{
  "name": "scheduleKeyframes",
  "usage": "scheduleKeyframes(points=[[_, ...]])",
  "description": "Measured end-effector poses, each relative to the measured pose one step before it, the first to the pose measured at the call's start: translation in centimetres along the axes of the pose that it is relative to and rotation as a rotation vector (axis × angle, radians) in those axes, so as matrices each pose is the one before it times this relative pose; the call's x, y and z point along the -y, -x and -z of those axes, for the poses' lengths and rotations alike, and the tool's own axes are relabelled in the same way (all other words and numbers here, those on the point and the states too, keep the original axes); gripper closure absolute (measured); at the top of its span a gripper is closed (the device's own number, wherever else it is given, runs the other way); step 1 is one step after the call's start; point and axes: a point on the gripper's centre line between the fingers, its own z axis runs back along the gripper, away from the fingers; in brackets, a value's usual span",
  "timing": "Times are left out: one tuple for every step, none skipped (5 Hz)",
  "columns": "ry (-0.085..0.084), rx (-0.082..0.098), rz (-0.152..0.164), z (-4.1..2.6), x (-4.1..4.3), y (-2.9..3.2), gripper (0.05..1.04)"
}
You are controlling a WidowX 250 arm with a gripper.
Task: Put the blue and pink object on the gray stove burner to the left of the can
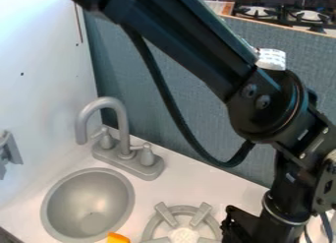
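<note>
A: Gripper (241,226), quick.
B: 5 o'clock, low over the counter. Clenched or released, grasping or not: can't tell.
A: Nearest thing?
B: Gray burner (200,215), 6 o'clock, just beside it. Can't tell if they touch.
A: Risk there?
B: A low sweep toward 9 o'clock could clip the burner's raised prongs and jam or shift it, I'd say.
A: Farther out?
B: Orange thing (117,238), between 6 and 7 o'clock, near the sink (92,202) at 7. Mostly cut off at the edge, so a bad read of its shape could mean a missed grasp. A nudge toward 9 could tip it into the bowl.
A: Cable (230,164)?
B: Slack loop, bottoming out between 4 and 5. Might snag the faucet (123,131), near 9, if the arm swings that way.
A: Brands, labels?
B: 1 white label (271,59) on the arm, 2 o'clock. Has print, none I can read. No brand legible.
</note>
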Motion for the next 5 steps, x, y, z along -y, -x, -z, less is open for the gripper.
scheduleKeyframes(points=[[-0.0107, -0.0288, -0.0035, 0.871, -0.185, 0.396, 0.083], [-0.0215, 0.0073, -0.0337, 0.173, -1.94, 1.742, 0.083], [-0.0028, 0.0587, -0.0044, -0.527, -0.588, -1.356, 0.083], [0.0145, 0.0868, 0.0626, 0.023, 0.672, -2.525, 0.083], [0.0234, 0.0406, 0.0862, 0.999, 1.06, -3.12, 0.083]])
